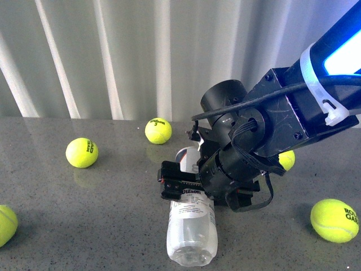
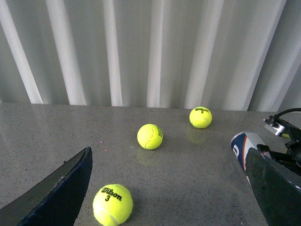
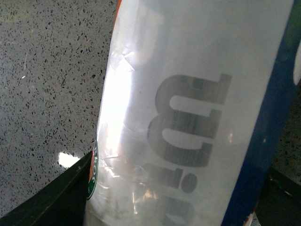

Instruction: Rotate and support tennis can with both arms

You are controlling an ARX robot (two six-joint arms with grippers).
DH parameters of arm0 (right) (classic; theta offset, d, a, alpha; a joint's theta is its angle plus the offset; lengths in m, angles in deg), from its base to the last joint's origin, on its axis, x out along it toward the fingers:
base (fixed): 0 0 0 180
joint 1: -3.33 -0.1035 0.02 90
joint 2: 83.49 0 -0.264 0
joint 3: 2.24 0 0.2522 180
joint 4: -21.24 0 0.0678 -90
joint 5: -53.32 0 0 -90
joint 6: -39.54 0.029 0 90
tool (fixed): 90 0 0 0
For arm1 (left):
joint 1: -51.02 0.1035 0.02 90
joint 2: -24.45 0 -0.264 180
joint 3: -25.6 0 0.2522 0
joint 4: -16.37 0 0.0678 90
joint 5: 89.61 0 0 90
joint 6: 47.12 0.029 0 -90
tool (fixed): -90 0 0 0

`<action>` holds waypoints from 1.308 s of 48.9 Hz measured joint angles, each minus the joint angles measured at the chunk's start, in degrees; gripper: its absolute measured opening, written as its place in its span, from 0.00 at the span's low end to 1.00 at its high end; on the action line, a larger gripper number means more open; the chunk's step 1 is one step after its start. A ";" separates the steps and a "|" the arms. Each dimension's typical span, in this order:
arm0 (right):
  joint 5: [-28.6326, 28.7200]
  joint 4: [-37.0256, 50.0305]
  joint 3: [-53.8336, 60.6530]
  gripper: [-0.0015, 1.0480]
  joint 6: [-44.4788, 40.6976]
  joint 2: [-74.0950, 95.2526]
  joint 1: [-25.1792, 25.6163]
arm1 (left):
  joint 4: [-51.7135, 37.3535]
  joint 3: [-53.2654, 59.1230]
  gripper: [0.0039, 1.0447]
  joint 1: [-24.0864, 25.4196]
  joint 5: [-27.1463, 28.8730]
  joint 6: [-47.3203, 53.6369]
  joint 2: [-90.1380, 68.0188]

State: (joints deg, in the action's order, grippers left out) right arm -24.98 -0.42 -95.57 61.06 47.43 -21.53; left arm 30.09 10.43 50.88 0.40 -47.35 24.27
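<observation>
The tennis can [image 1: 192, 226] lies lengthwise low on the grey table, clear end toward the front camera and silver rim [image 1: 186, 155] pointing away. My right gripper [image 1: 186, 186] is shut on the can's labelled middle, its arm reaching down from the upper right. In the right wrist view the can [image 3: 188, 117] fills the space between both black fingers [image 3: 61, 193]. My left gripper [image 2: 168, 157] stands open over bare table, with nothing between its fingers [image 2: 59, 190]. The can's blue and white end [image 2: 242, 148] shows just beside its other finger. The left arm is out of the front view.
Several yellow tennis balls lie around: left [image 1: 82, 152], behind the can [image 1: 158, 130], right [image 1: 334, 220], and at the left edge [image 1: 5, 224]. One ball [image 2: 113, 204] sits near the left gripper's finger. White curtains hang behind the table [image 1: 113, 192].
</observation>
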 joint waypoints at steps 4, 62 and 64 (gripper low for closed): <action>-0.02 -0.74 -0.24 0.74 -0.92 0.00 0.17 | 0.00 0.00 0.94 0.00 0.00 0.00 0.00; 6.49 -7.30 2.32 0.06 -101.04 -3.93 2.67 | 0.00 0.00 0.94 0.00 0.00 0.00 0.00; 6.71 -7.28 2.71 0.09 -101.29 -4.02 2.71 | 0.00 0.00 0.94 0.00 0.00 0.00 0.00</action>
State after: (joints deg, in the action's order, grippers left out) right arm -18.27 -7.70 -92.86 -40.22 43.40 -18.82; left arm 30.09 10.43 50.88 0.40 -47.35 24.27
